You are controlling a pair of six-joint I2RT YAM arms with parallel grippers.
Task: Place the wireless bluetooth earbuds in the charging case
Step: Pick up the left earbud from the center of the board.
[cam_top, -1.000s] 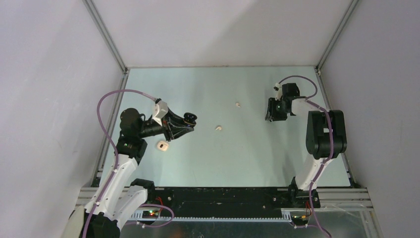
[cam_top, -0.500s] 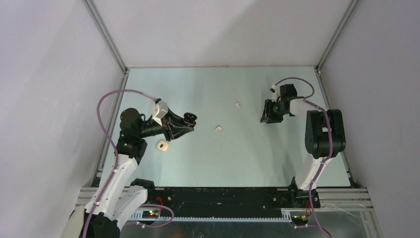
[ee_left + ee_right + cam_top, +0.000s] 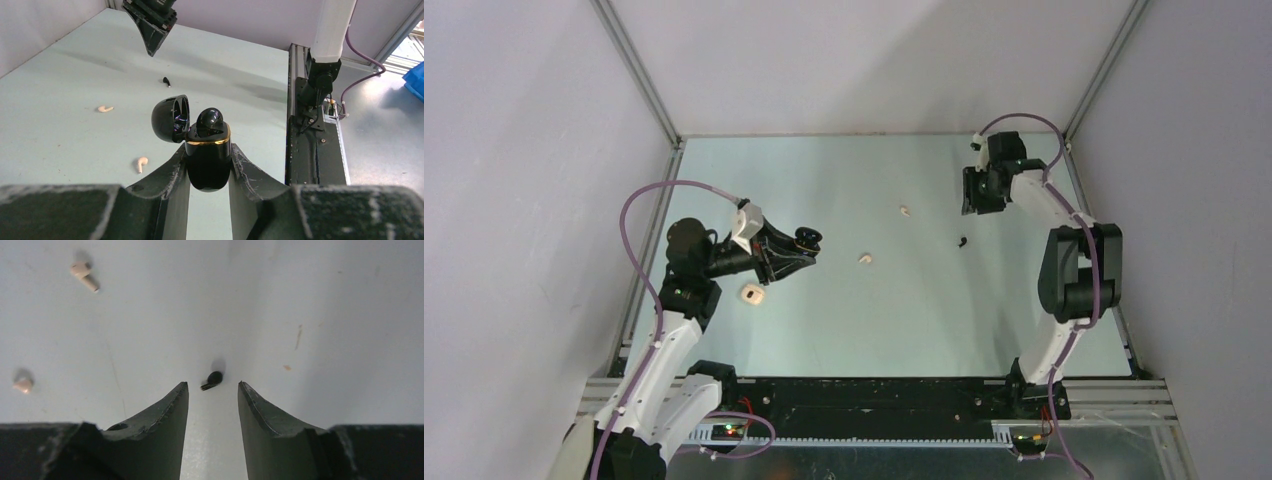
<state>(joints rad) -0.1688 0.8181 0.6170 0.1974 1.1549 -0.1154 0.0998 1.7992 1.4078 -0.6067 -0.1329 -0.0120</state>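
My left gripper (image 3: pixel 800 244) (image 3: pixel 209 146) is shut on the black charging case (image 3: pixel 807 238) (image 3: pixel 208 162), holding it up off the table. The case's lid (image 3: pixel 170 119) is swung open, and one black earbud (image 3: pixel 210 119) sits inside. A second black earbud (image 3: pixel 962 241) (image 3: pixel 166 80) (image 3: pixel 213 378) lies loose on the table. My right gripper (image 3: pixel 974 205) (image 3: pixel 151 49) (image 3: pixel 213 386) hovers above it, open, with nothing between its fingers.
Two beige earbuds (image 3: pixel 904 211) (image 3: pixel 864 259) lie mid-table; they also show in the right wrist view as earbuds (image 3: pixel 84 274) (image 3: pixel 23 385). A beige case (image 3: pixel 752 294) rests near the left arm. Frame posts stand at the far corners.
My right gripper has pulled up and back toward the far edge, uncovering the black earbud on the table. The left arm and the case have stayed still.
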